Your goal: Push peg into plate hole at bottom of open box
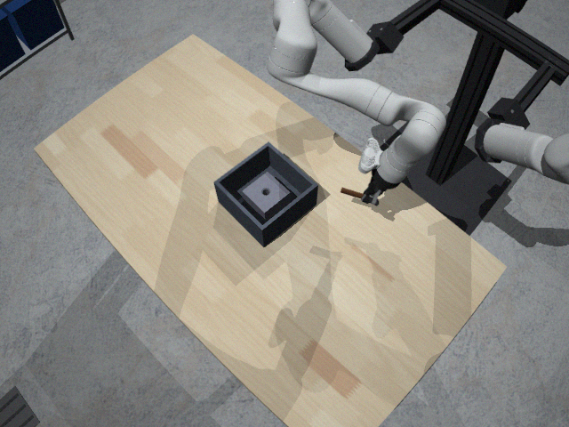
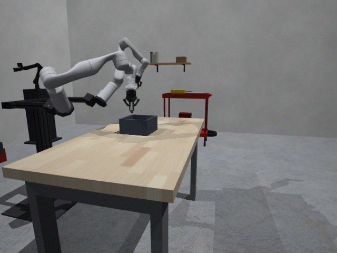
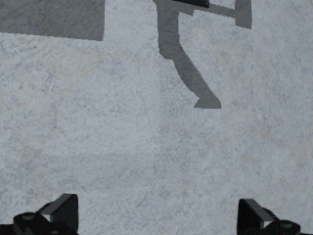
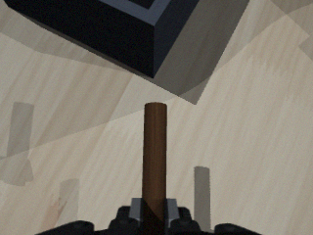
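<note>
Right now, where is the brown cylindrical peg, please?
In the top view, the brown cylindrical peg is right of the dark open box, in the right fingers.

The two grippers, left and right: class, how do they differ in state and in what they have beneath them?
The right gripper is shut on the brown peg; the left gripper stands open, holding nothing. The right wrist view looks down on the wooden table, while the left wrist view shows grey floor. Both have two dark fingers.
</note>
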Controlling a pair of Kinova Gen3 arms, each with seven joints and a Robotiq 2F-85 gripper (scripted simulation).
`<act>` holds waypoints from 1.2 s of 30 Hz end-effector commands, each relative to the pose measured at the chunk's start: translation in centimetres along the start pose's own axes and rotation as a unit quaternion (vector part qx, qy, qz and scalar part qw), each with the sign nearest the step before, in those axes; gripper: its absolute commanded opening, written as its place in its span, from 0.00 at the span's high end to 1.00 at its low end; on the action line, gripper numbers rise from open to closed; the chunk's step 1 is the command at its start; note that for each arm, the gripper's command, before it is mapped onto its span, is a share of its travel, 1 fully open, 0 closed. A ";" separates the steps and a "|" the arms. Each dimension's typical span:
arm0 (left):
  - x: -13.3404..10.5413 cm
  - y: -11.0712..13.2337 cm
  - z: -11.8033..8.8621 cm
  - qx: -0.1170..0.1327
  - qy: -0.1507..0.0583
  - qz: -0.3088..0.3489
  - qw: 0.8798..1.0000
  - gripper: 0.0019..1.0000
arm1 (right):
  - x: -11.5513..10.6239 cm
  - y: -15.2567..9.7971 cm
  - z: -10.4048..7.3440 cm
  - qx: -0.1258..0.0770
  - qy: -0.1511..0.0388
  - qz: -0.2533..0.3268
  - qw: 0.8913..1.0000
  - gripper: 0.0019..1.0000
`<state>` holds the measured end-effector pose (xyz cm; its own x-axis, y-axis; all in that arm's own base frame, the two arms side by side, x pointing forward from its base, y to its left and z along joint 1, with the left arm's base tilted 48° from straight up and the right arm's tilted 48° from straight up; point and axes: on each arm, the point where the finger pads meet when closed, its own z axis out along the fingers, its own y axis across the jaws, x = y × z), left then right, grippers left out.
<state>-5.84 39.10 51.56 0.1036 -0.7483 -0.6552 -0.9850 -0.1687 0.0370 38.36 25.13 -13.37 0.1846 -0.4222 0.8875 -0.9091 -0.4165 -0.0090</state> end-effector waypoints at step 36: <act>0.0 0.0 0.0 0.000 0.000 0.000 1.000 0.00 | 0.0 -0.1 -0.1 -0.054 -0.001 0.206 0.977 0.90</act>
<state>-5.84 39.10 51.56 0.1036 -0.7483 -0.6552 -0.9850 -0.1687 0.0370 38.37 25.13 -13.37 -0.1716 -0.5304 0.8302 -0.9453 -0.1486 -0.2903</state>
